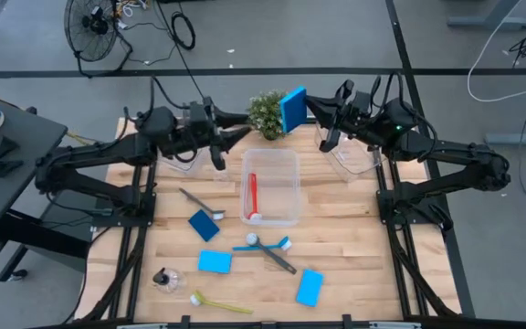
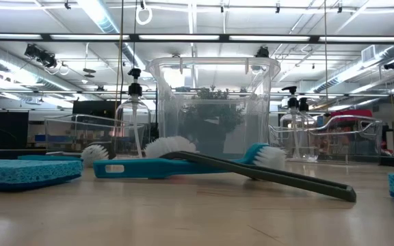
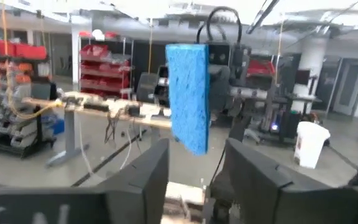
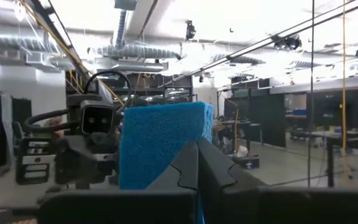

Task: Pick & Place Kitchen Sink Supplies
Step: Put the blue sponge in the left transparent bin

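Sponge flat blue porous | R fingers clamped on it | L fingers parted, empty

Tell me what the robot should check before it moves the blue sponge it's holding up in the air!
1. Right hand shut on the blue sponge: ok, its fingers pinch the sponge's edge in the right wrist view.
2. Left hand let go: ok, its fingers stand apart, sponge beyond them.
3. Sponge lifted above the potted plant: ok.
4. Middle bin has room: ok, only a red brush inside.
5. Which bin the sponge belongs in: cannot tell.
6. Other supplies on the table out of the way: ok, they lie nearer the front edge.
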Controlling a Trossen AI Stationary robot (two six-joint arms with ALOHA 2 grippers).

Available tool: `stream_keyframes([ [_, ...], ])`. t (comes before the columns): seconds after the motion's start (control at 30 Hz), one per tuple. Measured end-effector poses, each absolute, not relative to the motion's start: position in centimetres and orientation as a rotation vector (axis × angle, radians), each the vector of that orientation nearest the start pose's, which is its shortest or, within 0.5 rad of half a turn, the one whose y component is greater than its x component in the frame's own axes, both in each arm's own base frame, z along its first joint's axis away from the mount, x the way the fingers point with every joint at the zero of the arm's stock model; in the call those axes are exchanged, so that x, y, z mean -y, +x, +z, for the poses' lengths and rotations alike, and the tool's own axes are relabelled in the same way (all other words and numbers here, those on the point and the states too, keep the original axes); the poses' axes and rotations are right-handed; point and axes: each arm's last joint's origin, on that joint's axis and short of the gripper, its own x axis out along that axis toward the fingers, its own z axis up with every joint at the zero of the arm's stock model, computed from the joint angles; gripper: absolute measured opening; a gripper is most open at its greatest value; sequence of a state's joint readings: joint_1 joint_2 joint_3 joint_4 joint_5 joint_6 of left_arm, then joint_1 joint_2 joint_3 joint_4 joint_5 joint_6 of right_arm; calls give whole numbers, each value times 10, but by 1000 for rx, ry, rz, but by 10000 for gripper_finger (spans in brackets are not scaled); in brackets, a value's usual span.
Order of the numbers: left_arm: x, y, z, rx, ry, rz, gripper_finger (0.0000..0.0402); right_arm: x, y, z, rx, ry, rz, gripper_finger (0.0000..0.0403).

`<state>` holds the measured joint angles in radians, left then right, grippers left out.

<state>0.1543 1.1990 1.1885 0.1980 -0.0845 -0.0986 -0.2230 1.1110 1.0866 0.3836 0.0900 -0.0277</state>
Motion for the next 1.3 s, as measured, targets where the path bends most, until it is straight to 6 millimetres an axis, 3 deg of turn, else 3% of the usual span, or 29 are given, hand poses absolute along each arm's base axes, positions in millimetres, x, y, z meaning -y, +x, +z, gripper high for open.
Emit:
stream_keyframes([
  [0.2,-46,280,416,209,-86,228,224,57,233,427,341,-84,-378,0],
  [0.4,-49,299,405,224,-85,228,253,59,233,426,325,-95,-442,0],
  [0.83,-55,326,384,215,-75,286,257,62,248,413,252,-92,-452,0],
  [1.3,-63,325,382,217,-66,430,257,65,265,401,210,-93,-444,0],
])
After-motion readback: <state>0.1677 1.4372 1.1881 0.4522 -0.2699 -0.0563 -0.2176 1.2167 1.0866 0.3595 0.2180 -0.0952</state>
